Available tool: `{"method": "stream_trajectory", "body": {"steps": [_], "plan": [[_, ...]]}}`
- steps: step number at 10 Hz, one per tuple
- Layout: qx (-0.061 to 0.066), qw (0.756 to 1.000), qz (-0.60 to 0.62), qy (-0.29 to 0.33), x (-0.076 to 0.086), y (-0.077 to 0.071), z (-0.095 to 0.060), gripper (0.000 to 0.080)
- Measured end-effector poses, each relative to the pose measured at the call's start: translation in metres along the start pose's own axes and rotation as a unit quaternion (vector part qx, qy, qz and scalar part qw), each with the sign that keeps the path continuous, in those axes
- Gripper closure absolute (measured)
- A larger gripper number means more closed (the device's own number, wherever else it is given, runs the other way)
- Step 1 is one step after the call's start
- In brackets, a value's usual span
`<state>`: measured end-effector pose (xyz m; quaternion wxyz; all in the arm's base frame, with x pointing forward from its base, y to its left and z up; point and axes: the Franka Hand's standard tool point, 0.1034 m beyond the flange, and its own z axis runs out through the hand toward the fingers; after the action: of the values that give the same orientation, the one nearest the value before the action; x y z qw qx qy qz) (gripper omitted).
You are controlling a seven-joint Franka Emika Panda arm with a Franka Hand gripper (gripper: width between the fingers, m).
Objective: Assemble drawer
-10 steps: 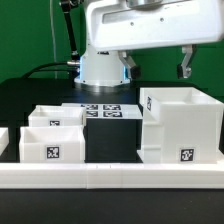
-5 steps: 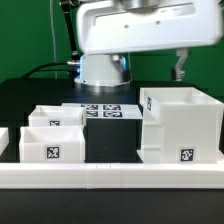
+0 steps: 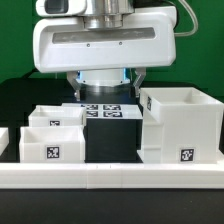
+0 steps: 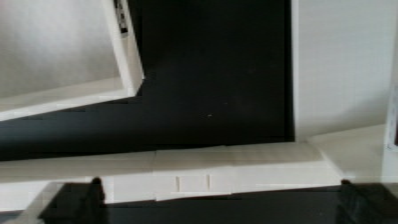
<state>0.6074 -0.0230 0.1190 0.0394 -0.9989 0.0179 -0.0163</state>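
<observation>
The drawer's large white housing (image 3: 182,125) stands at the exterior view's right, open side up. Two smaller white trays (image 3: 52,136) with square tags stand together at the left. My gripper (image 3: 107,82) hangs high above the dark gap between them, touching nothing. Its dark fingers (image 3: 137,79) are spread wide and hold nothing. In the wrist view the gripper (image 4: 217,205) shows only its two fingertips (image 4: 73,200), far apart over a white rail (image 4: 196,170). A white drawer part (image 4: 54,60) lies to one side and a white wall (image 4: 347,70) to the other.
A long low white rail (image 3: 110,176) runs along the table's front edge. The marker board (image 3: 105,110) lies flat behind the gap, before the robot's base. The table top is black.
The hand has swung from the exterior view's upper right to the centre and now looms larger. The drawer parts have not moved.
</observation>
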Motion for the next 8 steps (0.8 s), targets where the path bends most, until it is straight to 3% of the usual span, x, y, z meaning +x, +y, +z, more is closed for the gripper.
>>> {"method": "stream_trajectory", "body": {"steps": [3,8], "plan": [[0.000,1.000,-0.006,-0.001,-0.001,0.001,0.001,0.0151],[-0.012,0.994,-0.112,0.006,-0.029,0.047,0.028,0.0151]]}}
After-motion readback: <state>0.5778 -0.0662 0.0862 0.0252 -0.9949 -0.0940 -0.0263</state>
